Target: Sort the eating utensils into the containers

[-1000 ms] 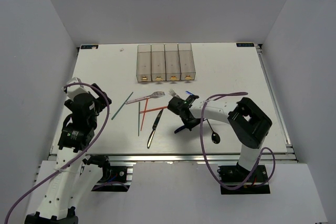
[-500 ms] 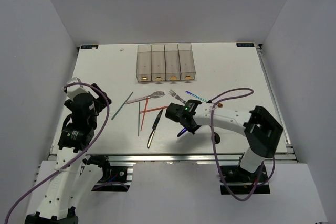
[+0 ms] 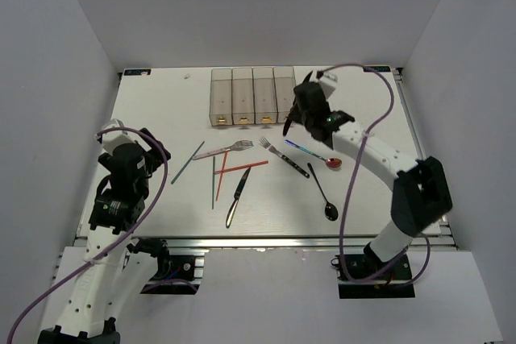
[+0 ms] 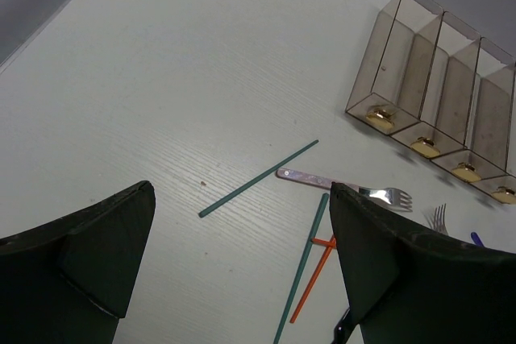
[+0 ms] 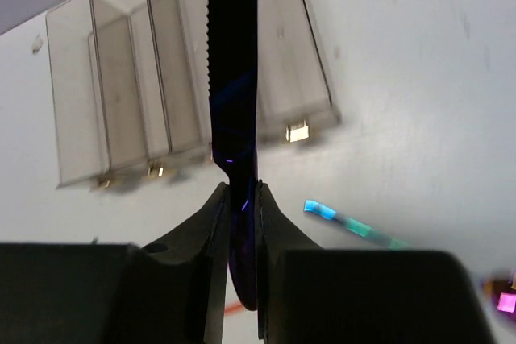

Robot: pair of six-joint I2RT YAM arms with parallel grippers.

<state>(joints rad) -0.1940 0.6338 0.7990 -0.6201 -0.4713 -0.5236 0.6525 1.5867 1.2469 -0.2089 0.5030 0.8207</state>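
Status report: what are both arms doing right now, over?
Left gripper open, holding nothing. Right gripper shut on dark blue knife, by the containers' right end. Loose utensils lie short of the containers, none in the way.

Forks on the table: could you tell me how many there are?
2. A pale-handled fork lies by the red chopsticks; a dark-handled fork lies right of it. None looks hidden.

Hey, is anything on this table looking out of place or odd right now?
Nothing damaged or spilled. The two red chopsticks lie crossed beside a teal chopstick, and the right gripper holds a dark knife by the containers.
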